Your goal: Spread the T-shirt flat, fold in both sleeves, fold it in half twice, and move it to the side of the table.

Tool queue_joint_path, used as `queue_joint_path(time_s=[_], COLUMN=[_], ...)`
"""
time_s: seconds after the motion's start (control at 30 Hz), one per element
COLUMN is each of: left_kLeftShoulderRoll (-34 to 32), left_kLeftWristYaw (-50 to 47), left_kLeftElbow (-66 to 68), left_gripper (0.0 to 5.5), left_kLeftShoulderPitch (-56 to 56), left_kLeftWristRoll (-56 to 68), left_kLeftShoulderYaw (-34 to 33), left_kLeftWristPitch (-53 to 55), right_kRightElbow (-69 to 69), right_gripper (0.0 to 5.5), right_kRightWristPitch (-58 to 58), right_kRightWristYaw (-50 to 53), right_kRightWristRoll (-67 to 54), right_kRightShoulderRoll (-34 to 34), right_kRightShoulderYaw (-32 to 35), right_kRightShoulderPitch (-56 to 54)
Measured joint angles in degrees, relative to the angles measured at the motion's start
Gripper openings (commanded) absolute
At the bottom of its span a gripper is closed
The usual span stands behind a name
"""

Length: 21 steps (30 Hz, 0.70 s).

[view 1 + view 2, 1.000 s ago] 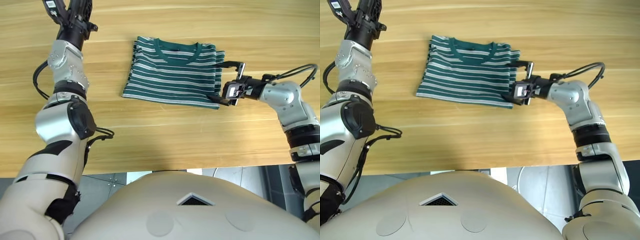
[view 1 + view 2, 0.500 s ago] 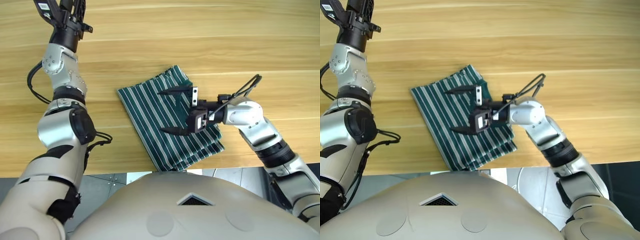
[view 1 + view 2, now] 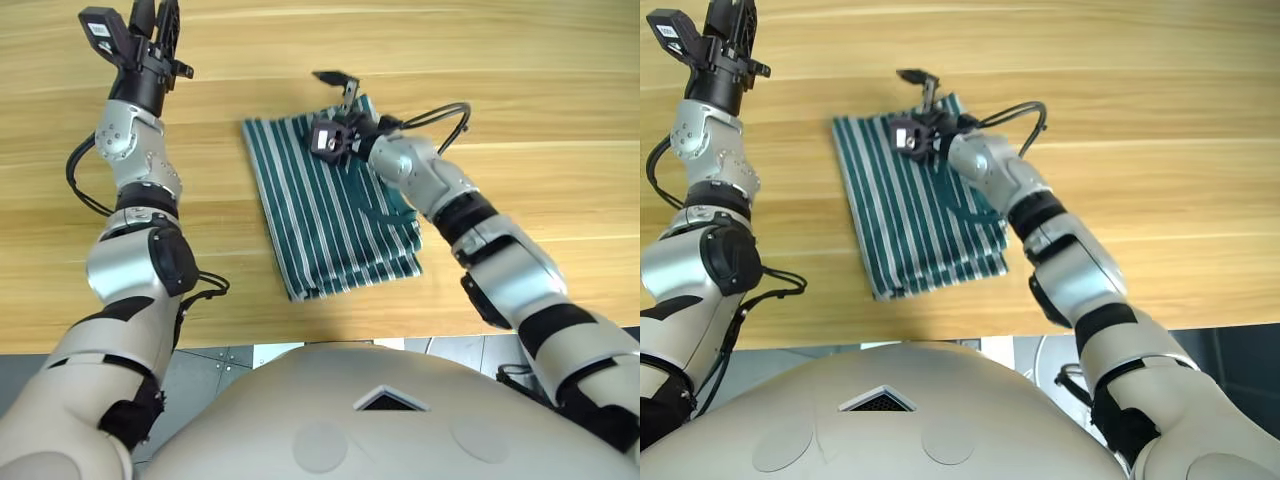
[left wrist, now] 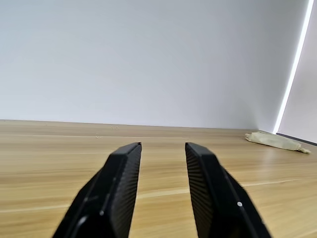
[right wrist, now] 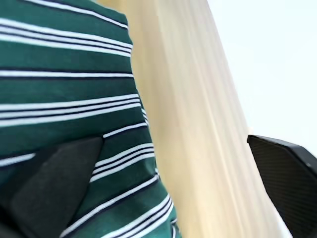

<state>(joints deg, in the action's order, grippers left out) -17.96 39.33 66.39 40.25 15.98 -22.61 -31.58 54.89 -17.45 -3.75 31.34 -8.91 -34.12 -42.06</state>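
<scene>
The T-shirt [image 3: 330,205], green with white stripes, lies folded into a narrow rectangle on the wooden table [image 3: 550,100]. Its stripes run from the far side toward the front edge. My right gripper [image 3: 330,100] is open at the shirt's far end. One finger [image 5: 49,183] rests over the striped cloth [image 5: 64,74]; the other finger [image 5: 287,173] hangs above bare wood past the shirt's edge. My left gripper [image 3: 150,30] is raised at the far left, well away from the shirt. It is open [image 4: 163,148] with nothing between its fingers.
The shirt's near end [image 3: 350,280] lies close to the table's front edge [image 3: 230,338]. Bare wood stretches to the left, right and beyond the shirt. A small beige object [image 4: 277,141] lies far off on the table in the left wrist view.
The shirt has turned a quarter and slid toward the front edge. My right gripper went from the shirt's right edge, across it, to its far end. The left arm stayed raised.
</scene>
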Motion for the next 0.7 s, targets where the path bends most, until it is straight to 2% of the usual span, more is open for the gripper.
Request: queue_joint_path(time_s=[0.17,0.43,0.57,0.7], left_kLeftShoulderRoll=[0.61,1.66,1.22,-2.16], left_kLeftWristYaw=[0.46,6.55,19.42,27.45], left_kLeftElbow=[-1.59,-5.70,-19.86,-39.67], left_gripper=[1.65,1.65,1.65,1.65], left_kLeftShoulderPitch=[-0.82,-3.85,-12.32,-20.30], left_kLeftWristRoll=[0.00,0.13,4.42,11.57], left_kLeftShoulderYaw=[1.18,4.07,7.26,9.24], left_kLeftWristPitch=[-0.94,-3.32,-4.65,-0.20], right_kRightElbow=[8.51,8.55,-6.01,-28.07], right_gripper=[5.39,5.39,5.39,5.39], right_kRightWristPitch=[0.47,-2.55,-9.23,-11.29], right_kRightWristYaw=[3.86,3.95,3.24,-5.49], right_kRightWristRoll=[-0.24,-1.66,-7.10,-16.91], right_kRightShoulderRoll=[1.20,1.16,-2.23,-5.99], right_kRightShoulderYaw=[2.08,4.60,10.25,14.50], right_kRightShoulderPitch=[-3.14,-2.68,2.26,7.85])
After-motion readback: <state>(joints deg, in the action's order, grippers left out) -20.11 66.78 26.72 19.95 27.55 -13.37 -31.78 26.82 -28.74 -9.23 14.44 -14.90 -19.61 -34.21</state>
